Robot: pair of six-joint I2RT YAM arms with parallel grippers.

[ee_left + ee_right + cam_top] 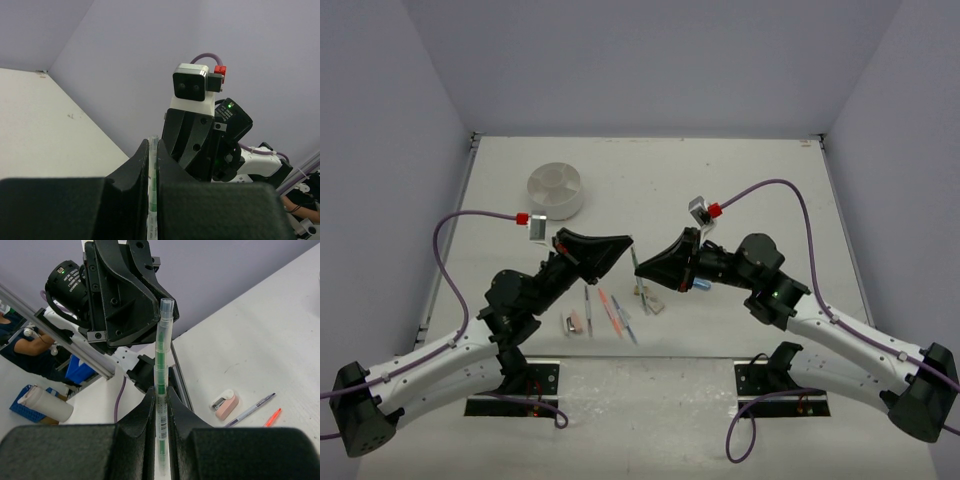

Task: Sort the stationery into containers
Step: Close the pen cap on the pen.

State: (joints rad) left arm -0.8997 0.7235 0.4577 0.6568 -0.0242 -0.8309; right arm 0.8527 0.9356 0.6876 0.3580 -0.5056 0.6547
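Green-cored clear pen (161, 365) held above mid-tabletop (740, 170) | right claw (160, 392) clamped on its barrel | left claw (153, 145) shut on seemingly the same pen, likely a hand-over toward the arm nearer the divided dish (560, 205) at 10 o'clock | loose stationery (610, 312) at 6 o'clock

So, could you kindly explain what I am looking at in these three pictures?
Two robot arms stand at the near edge of a table. One picture looks down from above; the other two come from cameras on each wrist. The right pincer is shut on a clear pen with a green core, and the left pincer grips what seems the same pen. On the table lie more pens, small pink items and a round white dish.
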